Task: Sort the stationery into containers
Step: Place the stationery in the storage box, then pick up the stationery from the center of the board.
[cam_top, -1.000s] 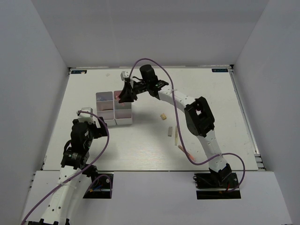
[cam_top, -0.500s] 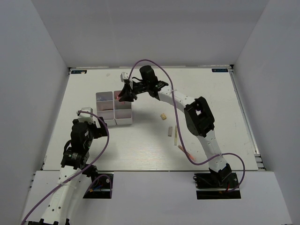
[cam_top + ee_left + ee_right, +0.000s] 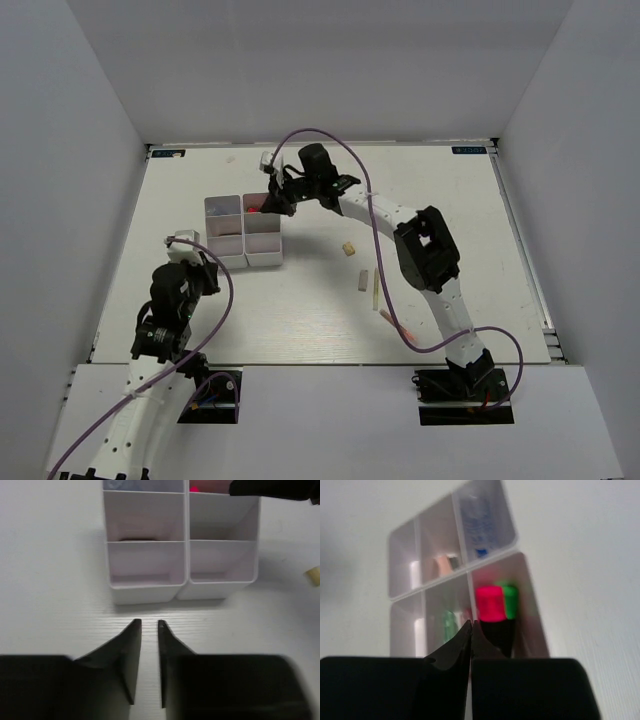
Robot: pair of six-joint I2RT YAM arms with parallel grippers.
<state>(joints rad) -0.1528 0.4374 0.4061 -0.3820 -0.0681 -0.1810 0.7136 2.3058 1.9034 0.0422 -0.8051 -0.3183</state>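
A white table [image 3: 450, 220], walled in white on three sides, is pictured from above. At the near left, the left gripper [image 3: 149, 628] is held well above the table just in front of the white translucent plastic tray [image 3: 262, 259] of six rectangular compartments. Its black fingers [image 3: 131, 645] are parted by only a narrow gap, and nothing is held between them. The two nearest compartments are seen bare in the left wrist view.

Over the far right corner of the tray, the right gripper [image 3: 272, 203] is stretched across from the right arm. Its fingers [image 3: 454, 647] are pressed almost together, and nothing is gripped. Just beyond the fingertips, a pink-capped black highlighter [image 3: 489, 605] and a green-capped black highlighter [image 3: 509, 601] are seen side by side in one compartment. A clear bottle with a blue cap [image 3: 477, 526] is lodged in the compartment next to it, and a small pale pink and grey eraser [image 3: 446, 563] in another; the wrist view is too blurred for more to be told.

On the open table right of the tray, well apart from it, a beige eraser [image 3: 348, 248] is seen. Nearer the arm bases, a grey eraser [image 3: 362, 279] lies just beside a thin yellowish pencil [image 3: 375, 291], with a pinkish pencil [image 3: 393, 323] nearest.
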